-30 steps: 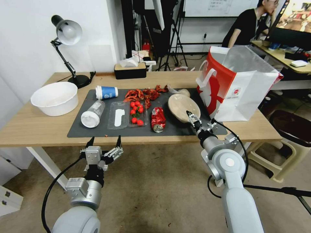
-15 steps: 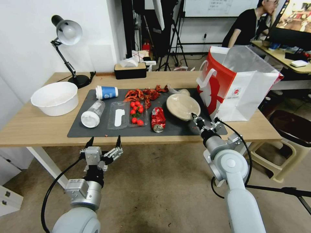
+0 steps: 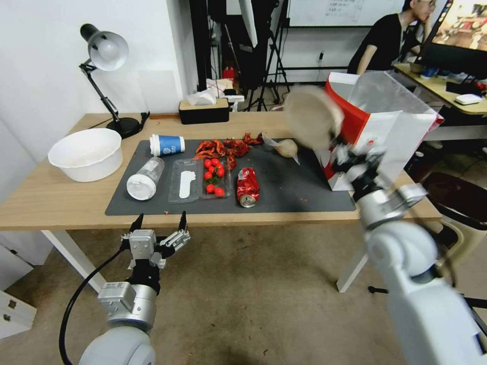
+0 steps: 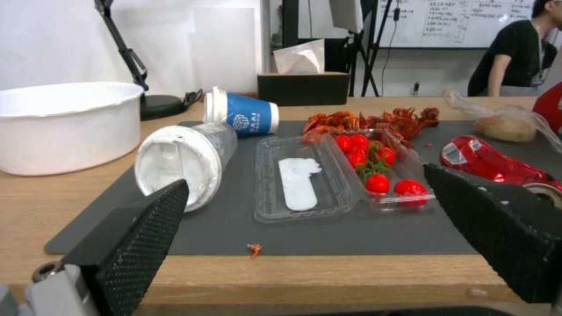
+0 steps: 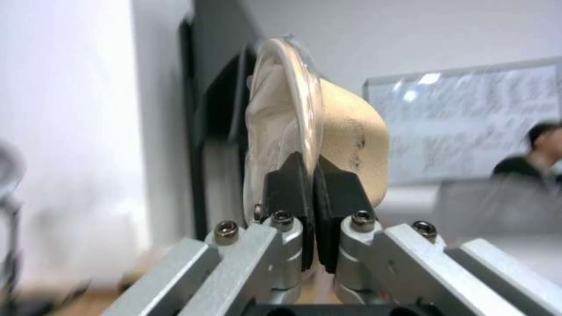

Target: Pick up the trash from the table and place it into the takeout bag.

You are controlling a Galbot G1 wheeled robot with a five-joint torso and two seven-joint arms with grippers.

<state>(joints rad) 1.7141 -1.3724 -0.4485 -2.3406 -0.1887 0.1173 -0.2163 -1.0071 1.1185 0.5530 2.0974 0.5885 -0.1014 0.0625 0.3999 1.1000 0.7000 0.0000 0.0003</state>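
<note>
My right gripper [image 3: 341,148] is shut on the rim of the beige paper bowl [image 3: 312,119] and holds it tilted in the air, beside the near upper edge of the takeout bag [image 3: 390,126]. In the right wrist view the fingers [image 5: 293,175] pinch the bowl [image 5: 348,140] edge-on. On the table's [image 3: 61,203] dark mat [image 3: 299,190] lie the crushed red can [image 3: 247,186], the clear bottle [image 3: 144,178], the blue-white cup [image 3: 167,145] and the small clear wrap [image 3: 285,147]. My left gripper [image 3: 158,223] stands open just below the table's front edge, facing the bottle [image 4: 187,160] and the clear plastic tray.
A big white bowl [image 3: 86,152] and a desk lamp [image 3: 104,50] stand at the table's left. The black tissue box [image 3: 204,109] is at the back. A clear tray of cherry tomatoes [image 3: 210,177] and red shells [image 3: 225,147] lie mid-mat. A dark stool [image 3: 456,200] stands to the right.
The right gripper has lifted the beige bowl off the mat and carried it up and to the right, to the bag's edge. The left arm has barely moved.
</note>
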